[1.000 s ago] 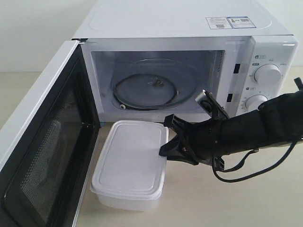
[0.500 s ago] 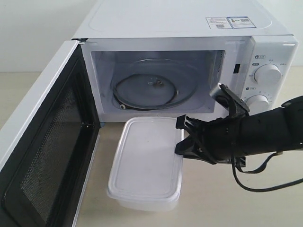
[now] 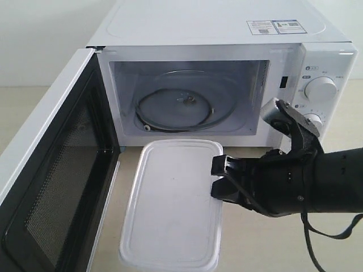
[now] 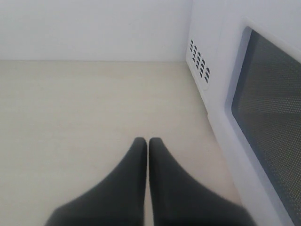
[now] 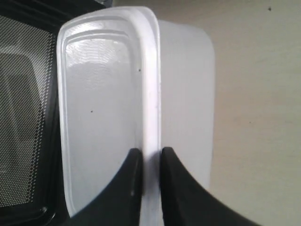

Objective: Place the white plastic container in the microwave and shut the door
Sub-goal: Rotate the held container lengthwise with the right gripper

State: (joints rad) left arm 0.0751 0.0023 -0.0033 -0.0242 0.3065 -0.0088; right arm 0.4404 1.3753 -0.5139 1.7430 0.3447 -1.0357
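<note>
white plastic container (image 3: 170,204) higher now, right fingers (image 5: 129,188) clamped on its rim, left fingers (image 4: 131,179) together

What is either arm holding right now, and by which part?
The right end effector pinches the white plastic container by the rim along its long side; the left end effector is shut on nothing.
</note>
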